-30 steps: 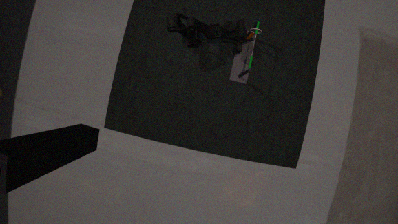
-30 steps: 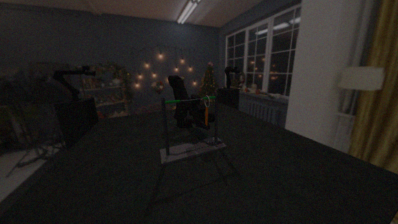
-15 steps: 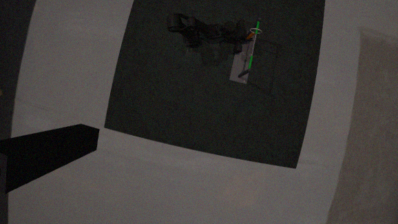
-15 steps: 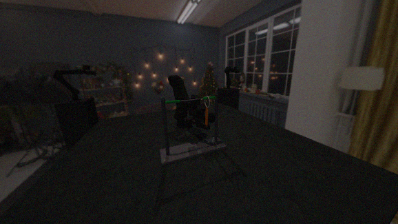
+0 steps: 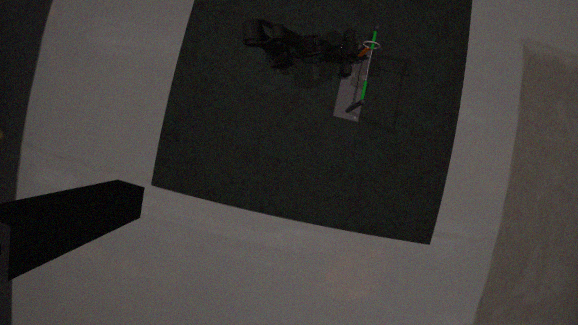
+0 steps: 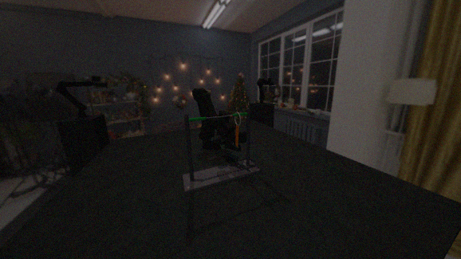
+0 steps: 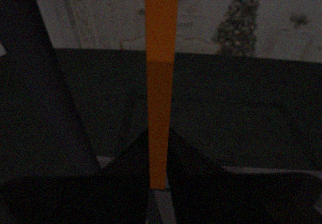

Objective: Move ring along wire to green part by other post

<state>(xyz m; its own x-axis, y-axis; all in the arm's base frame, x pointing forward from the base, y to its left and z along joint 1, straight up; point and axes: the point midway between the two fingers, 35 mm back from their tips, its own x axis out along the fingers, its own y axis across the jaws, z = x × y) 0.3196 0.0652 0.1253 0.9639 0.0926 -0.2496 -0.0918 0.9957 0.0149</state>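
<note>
The ring (image 5: 379,45) (image 6: 240,119) is around the wire at the green part (image 5: 374,36) (image 6: 244,114) beside the right-hand post (image 6: 248,142) of the exterior view. Whether it touches the wire is too small to tell. The orange handle (image 5: 364,52) (image 6: 237,135) (image 7: 160,75) points down from it, roughly upright. My gripper (image 7: 158,132) is shut on the handle's lower part. The thin grey wire (image 5: 369,65) (image 6: 219,117) runs to the other green part (image 5: 364,90) (image 6: 197,119) by the left post (image 6: 189,150).
The posts stand on a pale base plate (image 5: 341,103) (image 6: 223,174). In the wrist view a dark post (image 7: 48,85) rises left of the handle. The arm (image 5: 300,45) reaches in from the left in the top view. The scene is dim, with shadows on the dark table (image 5: 275,153).
</note>
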